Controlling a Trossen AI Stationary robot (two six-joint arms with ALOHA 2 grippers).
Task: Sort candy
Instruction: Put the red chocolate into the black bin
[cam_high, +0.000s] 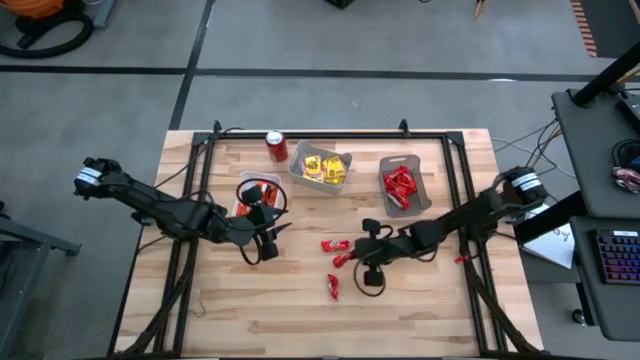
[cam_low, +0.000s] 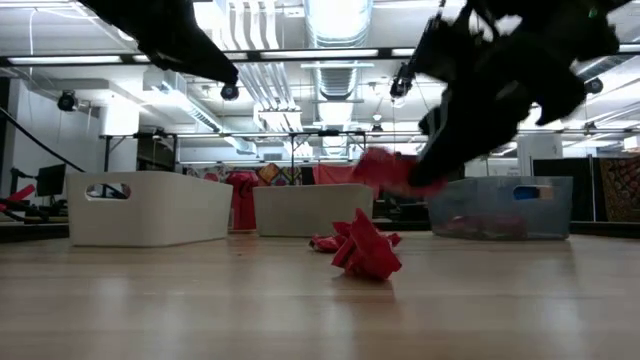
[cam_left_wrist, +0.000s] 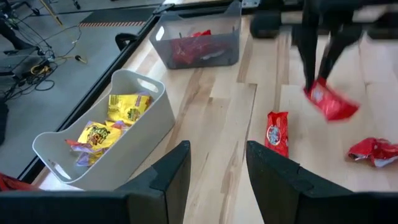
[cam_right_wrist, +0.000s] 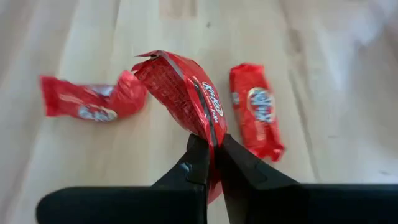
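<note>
right end effector (cam_right_wrist: 211, 155) pinching crinkled glossy red candy (cam_right_wrist: 180, 87)

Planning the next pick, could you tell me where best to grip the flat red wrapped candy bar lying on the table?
Probably take the flat red wrapped candy bar across its narrow middle, coming straight down with a finger at each long edge. It lies flat on the wooden table, oblong, with nothing touching it.
</note>
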